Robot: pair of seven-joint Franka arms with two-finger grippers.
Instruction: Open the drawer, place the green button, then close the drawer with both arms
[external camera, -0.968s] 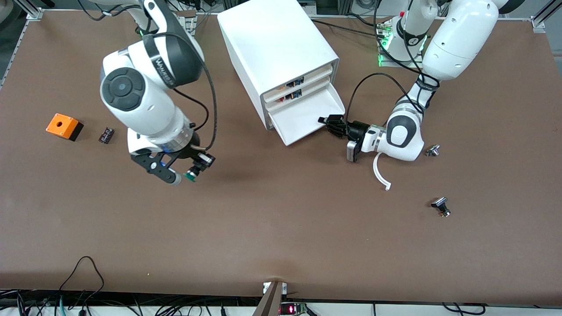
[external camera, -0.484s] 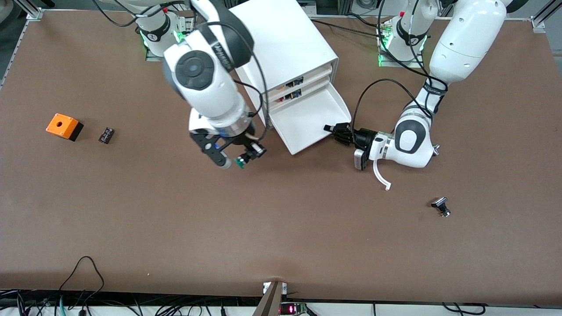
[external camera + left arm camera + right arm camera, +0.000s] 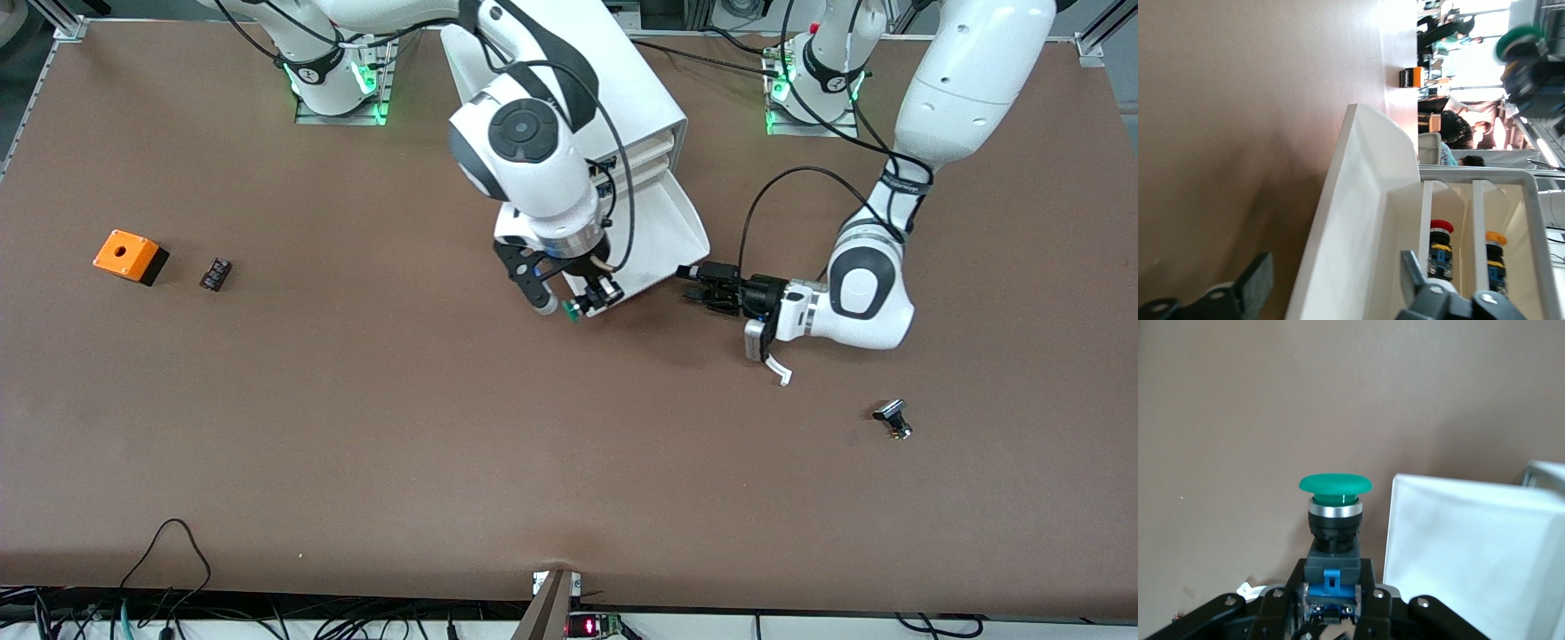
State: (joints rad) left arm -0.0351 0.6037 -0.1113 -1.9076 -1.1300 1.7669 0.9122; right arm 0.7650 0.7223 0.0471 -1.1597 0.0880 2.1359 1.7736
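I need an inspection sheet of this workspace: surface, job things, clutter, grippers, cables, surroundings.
Surface: brown table, flat, no spills seen.
Job's things: white cabinet; its lowest drawer is pulled open; green button is held, not yet in the drawer.
Clutter: orange box and small dark part toward the right arm's end; metal knob toward the left arm's end.
Grippers: right gripper shut on the button at the drawer's front edge; left gripper open, beside the drawer's corner.
Cables: black cable loops from the left arm.
Surroundings: loose wires at the table edge nearest the front camera.
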